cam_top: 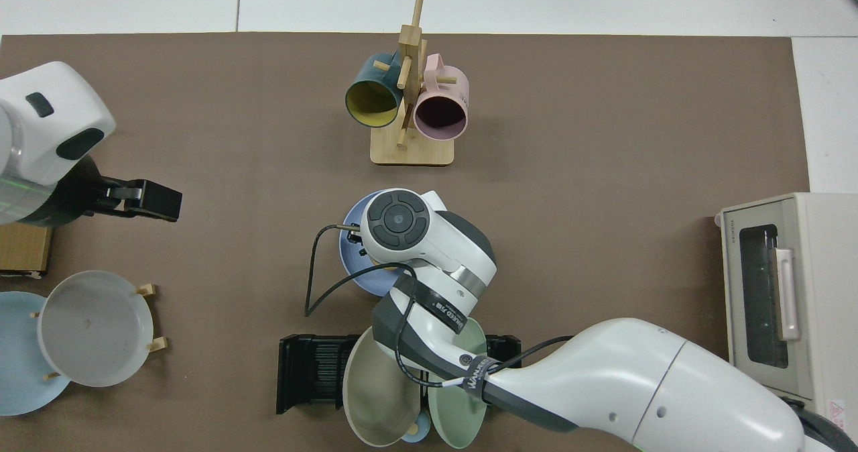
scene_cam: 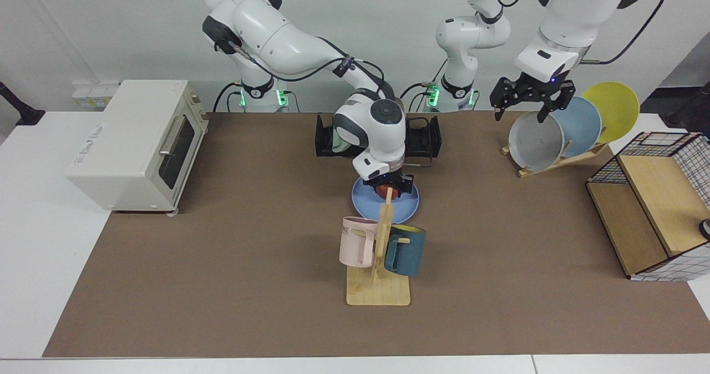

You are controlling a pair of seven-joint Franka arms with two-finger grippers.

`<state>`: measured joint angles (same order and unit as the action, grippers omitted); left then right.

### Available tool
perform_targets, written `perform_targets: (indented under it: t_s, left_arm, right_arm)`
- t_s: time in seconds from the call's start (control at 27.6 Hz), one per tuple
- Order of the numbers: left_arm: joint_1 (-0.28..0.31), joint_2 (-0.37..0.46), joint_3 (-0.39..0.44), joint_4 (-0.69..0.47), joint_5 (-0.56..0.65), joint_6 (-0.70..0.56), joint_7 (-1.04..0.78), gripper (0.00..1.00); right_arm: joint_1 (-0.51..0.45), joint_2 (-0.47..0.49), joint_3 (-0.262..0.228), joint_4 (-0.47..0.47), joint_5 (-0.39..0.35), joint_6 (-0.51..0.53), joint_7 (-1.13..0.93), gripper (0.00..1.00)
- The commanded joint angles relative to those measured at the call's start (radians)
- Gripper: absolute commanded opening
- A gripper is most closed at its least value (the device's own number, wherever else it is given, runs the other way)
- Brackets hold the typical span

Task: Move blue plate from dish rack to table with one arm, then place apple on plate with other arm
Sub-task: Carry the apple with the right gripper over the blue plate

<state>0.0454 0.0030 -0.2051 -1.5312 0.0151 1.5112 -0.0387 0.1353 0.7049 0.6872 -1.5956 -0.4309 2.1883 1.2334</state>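
The blue plate [scene_cam: 399, 206] lies flat on the brown table [scene_cam: 222, 252], just in front of the black dish rack [scene_cam: 424, 138]. My right gripper [scene_cam: 386, 188] is low over the plate's middle, shut on the red apple [scene_cam: 381, 190]. In the top view the right arm's wrist covers the apple and most of the blue plate [cam_top: 351, 259]; the dish rack [cam_top: 312, 371] shows behind it. My left gripper [scene_cam: 518, 116] hangs open and holds nothing, high above the table, clear of the grey plate on the wooden stand. In the top view the left gripper [cam_top: 161, 202] is far from the blue plate.
A beige plate [cam_top: 379, 391] and a green plate [cam_top: 459, 412] stand in the rack. A mug tree [scene_cam: 380, 252] with a pink and a teal mug stands close in front of the blue plate. A toaster oven [scene_cam: 138, 141], a wooden plate stand [scene_cam: 560, 160] and a wire basket [scene_cam: 665, 207] flank the table.
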Motion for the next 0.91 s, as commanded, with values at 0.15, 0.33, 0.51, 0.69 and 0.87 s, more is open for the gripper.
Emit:
perform_targets:
  t_s: [0.15,0.33,0.51,0.69,0.87]
  left_arm:
    - [0.063,0.003,-0.005,0.020,0.009,-0.023,-0.004,1.00]
    - [0.079,0.003,-0.005,0.020,0.009,-0.025,-0.006,1.00]
    - [0.091,0.003,-0.007,0.020,0.009,-0.025,-0.006,1.00]
    - [0.091,0.003,-0.007,0.020,0.009,-0.025,-0.006,1.00]
    - [0.091,0.003,-0.007,0.020,0.009,-0.025,-0.006,1.00]
  right_arm:
    - [-0.025,0.031,0.060,0.095,-0.040,-0.100,0.035,1.00]
    - [-0.049,0.025,0.109,0.173,-0.034,-0.183,0.003,1.00]
    - [-0.074,-0.024,0.117,0.192,-0.034,-0.262,-0.141,1.00]
    - [-0.094,-0.102,0.066,0.187,-0.026,-0.292,-0.302,1.00]
    - [-0.092,-0.206,-0.089,0.186,0.131,-0.308,-0.501,1.00]
